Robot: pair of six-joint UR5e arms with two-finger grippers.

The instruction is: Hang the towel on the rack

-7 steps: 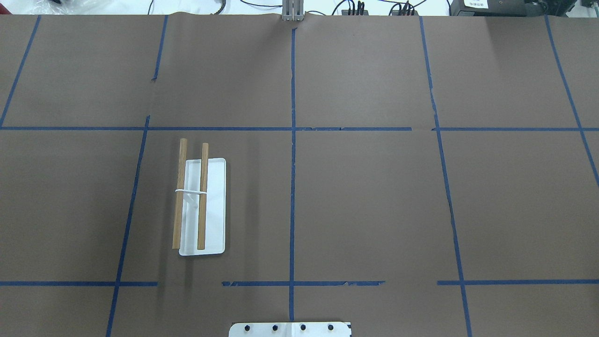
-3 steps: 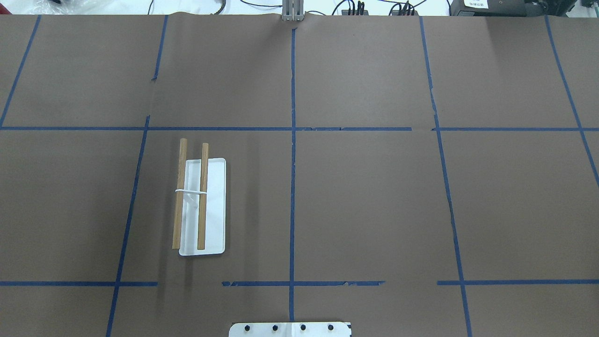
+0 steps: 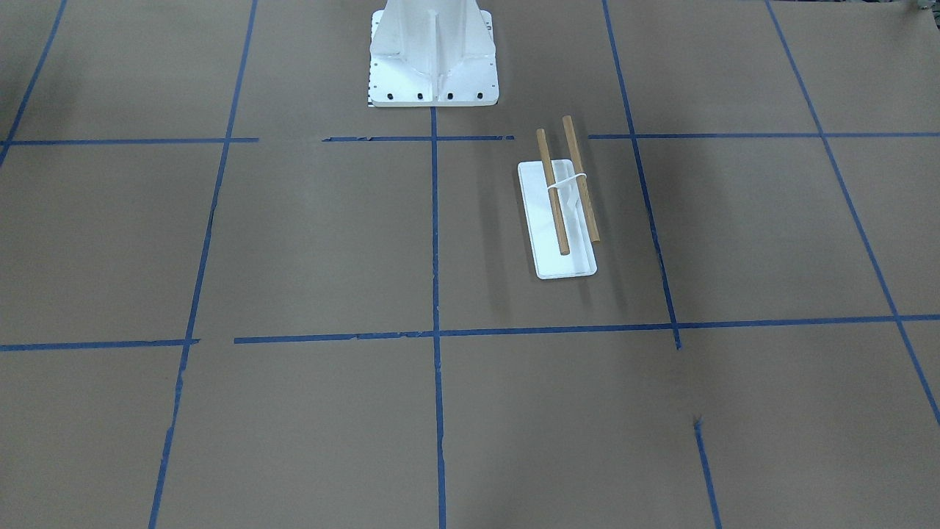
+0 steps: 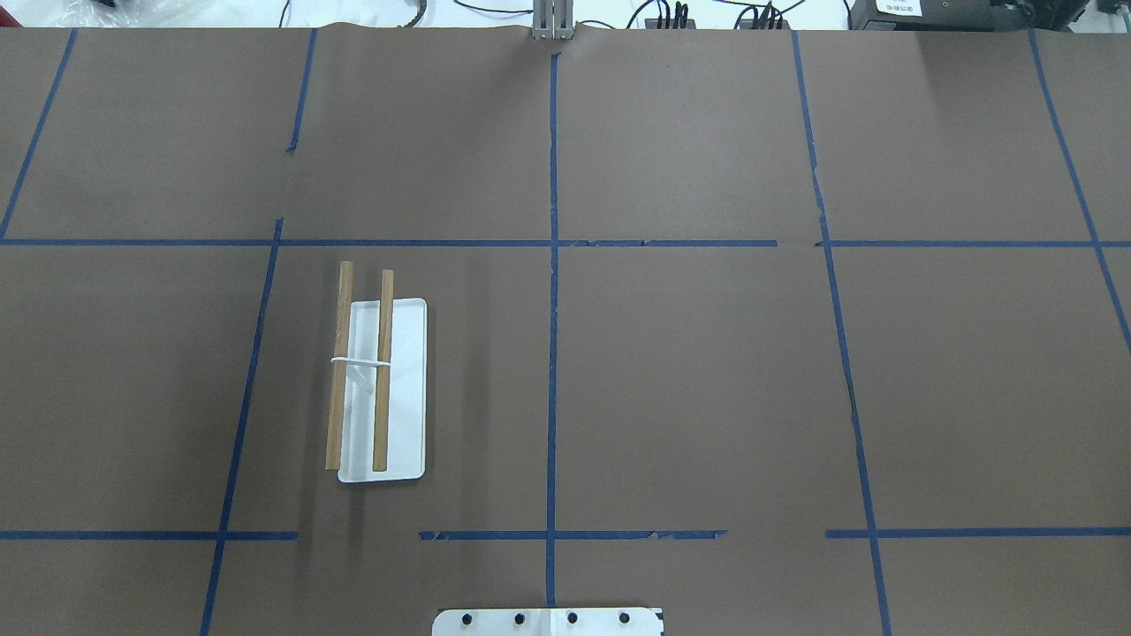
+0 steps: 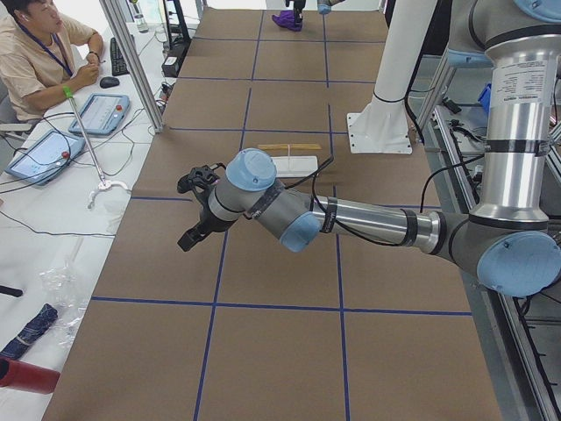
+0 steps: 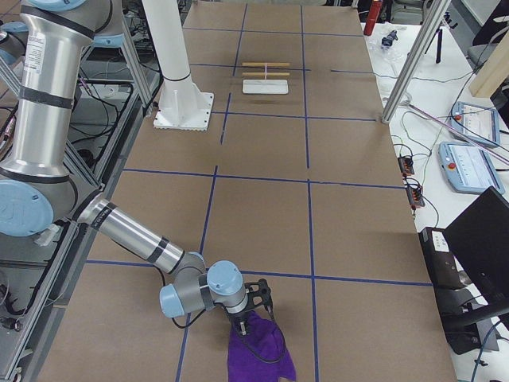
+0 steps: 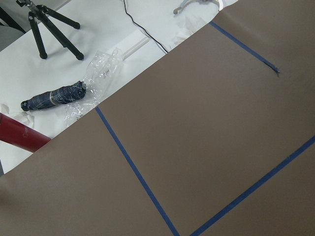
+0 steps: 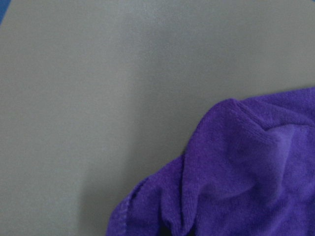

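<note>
The rack (image 4: 405,397) stands on the robot's left half of the table, a white base with two wooden dowels (image 4: 383,371) above it; it also shows in the front view (image 3: 540,220). The purple towel (image 6: 258,350) lies crumpled at the table's right end and fills the lower right of the right wrist view (image 8: 246,172). My right gripper (image 6: 253,312) is down at the towel's edge; it is closing. My left gripper (image 5: 197,210) hovers above the table's left end, far from the rack; I cannot tell whether it is open or shut.
The white bolted pedestal (image 3: 432,51) stands at the robot's side of the table. Off the far side, near the left end, lie a folded umbrella (image 7: 54,97), a red cylinder (image 7: 19,133) and a tripod (image 7: 49,19). An operator (image 5: 39,48) sits at the far side.
</note>
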